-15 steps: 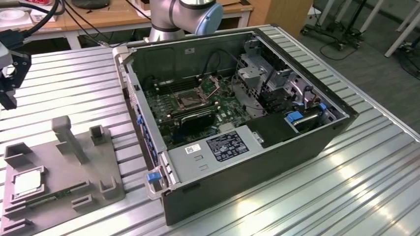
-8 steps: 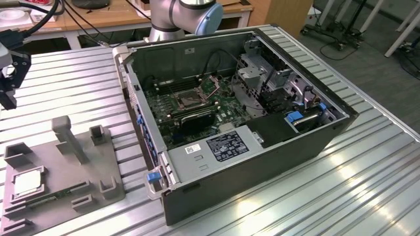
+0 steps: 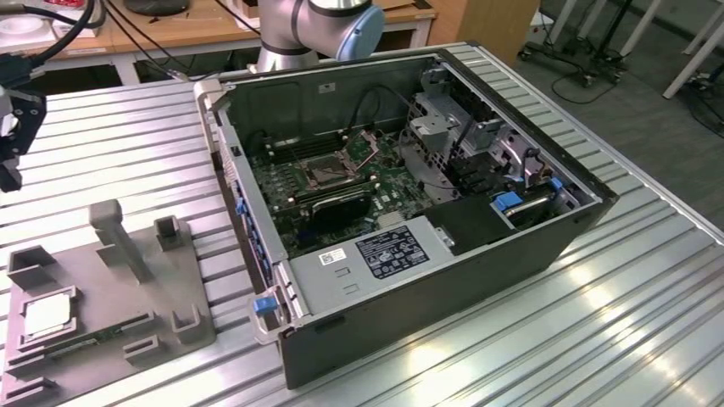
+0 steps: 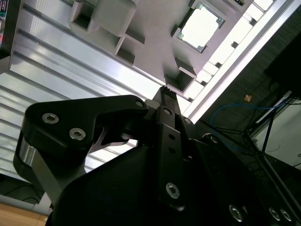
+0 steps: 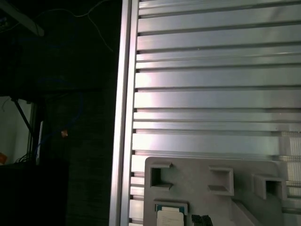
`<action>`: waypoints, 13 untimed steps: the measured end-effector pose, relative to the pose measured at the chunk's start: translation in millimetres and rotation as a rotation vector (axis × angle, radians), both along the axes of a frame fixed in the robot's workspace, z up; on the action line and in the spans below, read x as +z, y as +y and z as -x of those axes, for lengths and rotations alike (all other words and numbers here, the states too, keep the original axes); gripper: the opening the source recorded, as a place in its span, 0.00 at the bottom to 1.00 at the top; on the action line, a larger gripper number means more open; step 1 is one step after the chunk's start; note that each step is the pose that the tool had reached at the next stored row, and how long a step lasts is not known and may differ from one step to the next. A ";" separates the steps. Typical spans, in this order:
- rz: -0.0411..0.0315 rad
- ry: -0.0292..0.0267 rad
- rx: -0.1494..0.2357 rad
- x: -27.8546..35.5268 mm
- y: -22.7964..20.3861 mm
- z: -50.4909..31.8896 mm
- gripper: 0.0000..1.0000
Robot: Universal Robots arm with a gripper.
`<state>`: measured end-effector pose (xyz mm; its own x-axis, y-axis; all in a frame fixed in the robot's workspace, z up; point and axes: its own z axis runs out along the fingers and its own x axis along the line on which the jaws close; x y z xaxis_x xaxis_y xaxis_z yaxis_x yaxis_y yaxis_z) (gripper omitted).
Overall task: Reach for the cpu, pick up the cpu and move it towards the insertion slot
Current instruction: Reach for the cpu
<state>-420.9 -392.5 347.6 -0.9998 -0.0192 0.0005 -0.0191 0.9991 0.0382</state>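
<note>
Slats of bare aluminium make up the desk (image 3: 633,322), and an open computer case (image 3: 453,280) sits on it with the motherboard showing. The insertion slot (image 3: 321,173), a shiny metal frame round a dark centre, lies on that board inside the case.

Off to the exterior view's left of the case stands a grey holder block (image 3: 114,331). The cpu (image 3: 46,314) lies flat in a square recess of it, pale face up, with a thin green circuit strip (image 3: 81,346) just beside it.

The hand (image 3: 12,165) hangs above the desk at the exterior view's left edge, apart from the cpu and well apart from the case. The cpu is not in its grip. The hand's fingers are together. In the second wrist view the hand (image 4: 165,92) sits over the holder's edge, with the cpu (image 4: 200,28) beyond it.
</note>
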 end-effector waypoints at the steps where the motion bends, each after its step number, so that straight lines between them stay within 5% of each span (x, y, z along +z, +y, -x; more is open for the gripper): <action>1: 0.0000 0.0000 0.000 -0.1 -0.3 0.9 0.11; 13: 0.0000 0.0000 0.000 -1.3 -1.0 7.8 0.11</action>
<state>-428.7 -393.5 346.3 -0.9998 -0.0191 0.0005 -0.0191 0.9991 0.0382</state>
